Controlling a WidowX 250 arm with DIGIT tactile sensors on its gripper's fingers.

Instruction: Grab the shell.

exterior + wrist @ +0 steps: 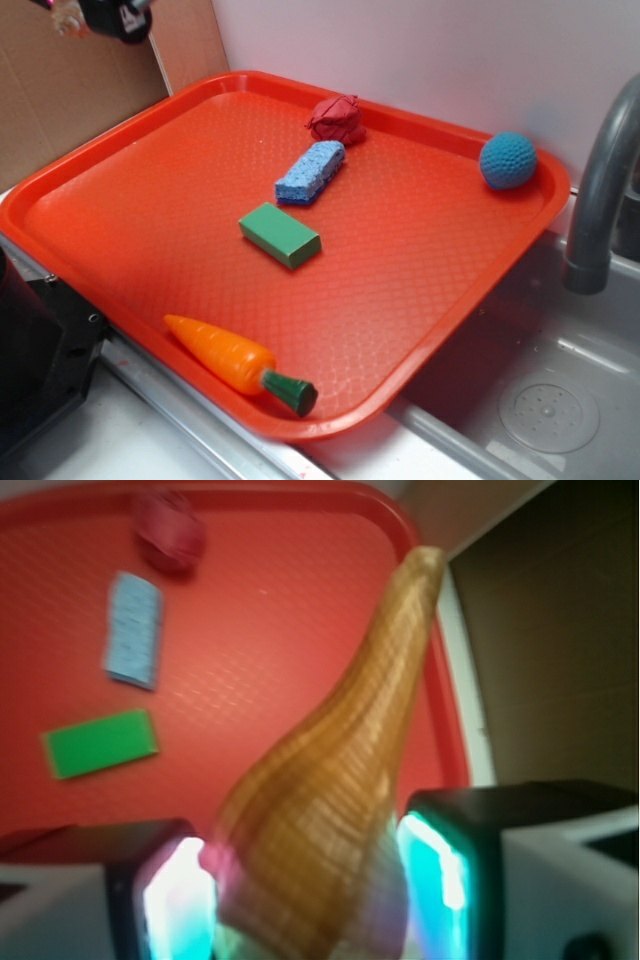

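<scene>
the shell (pixel 330 800) is sitting clamped between the two pads of the hand (pixel 310 895), tail pointing away, raised well above the orange tray (pixel 60 190) at its far left corner. the grab is looking done; next is only needing a steady hold.

Pale wall (pixel 420 50), cardboard panel (pixel 70 100), steel sink (pixel 540 390).

The shell (pixel 320 810), tan with fine brown stripes, sits pinched at its broad whorled end between two glowing pads, its long tapering tail pointing toward one o'clock, raised above the tray's far corner.
</scene>
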